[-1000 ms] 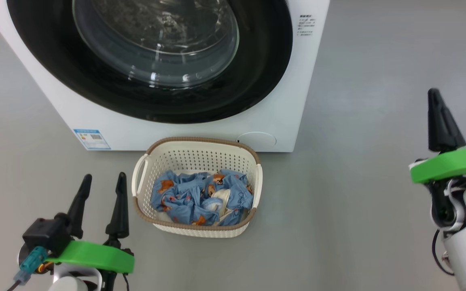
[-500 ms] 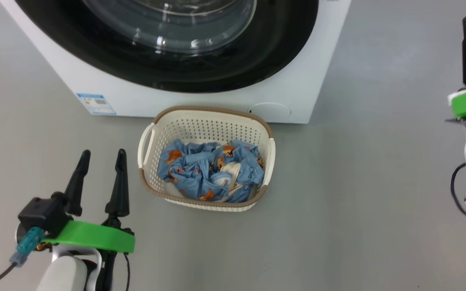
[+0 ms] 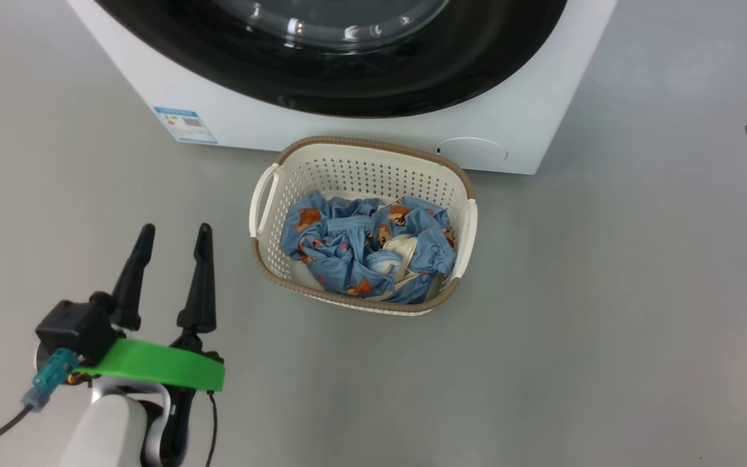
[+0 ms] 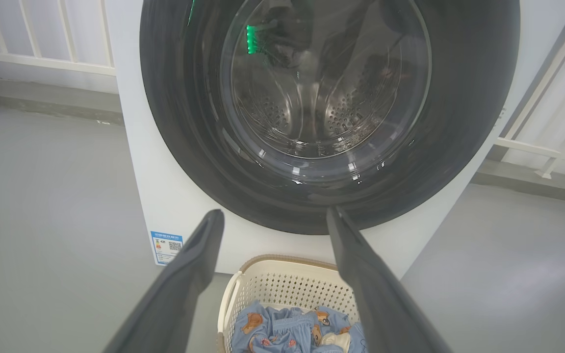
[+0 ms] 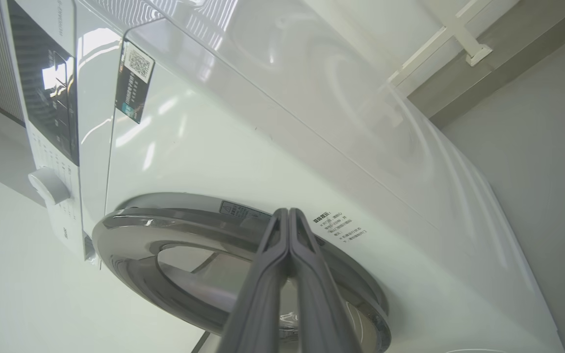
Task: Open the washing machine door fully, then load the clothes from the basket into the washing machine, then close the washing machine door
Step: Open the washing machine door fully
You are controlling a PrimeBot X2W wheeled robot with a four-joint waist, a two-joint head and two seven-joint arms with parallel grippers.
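Grey floor lies bare either side of the basket, which holds the clothes, its far rim close to the washing machine's lower edge; the washing machine door is shut. The left gripper hangs left of the basket, jaws spread wide and empty, while the right gripper, jaws pressed together on nothing, points at the door's rim.
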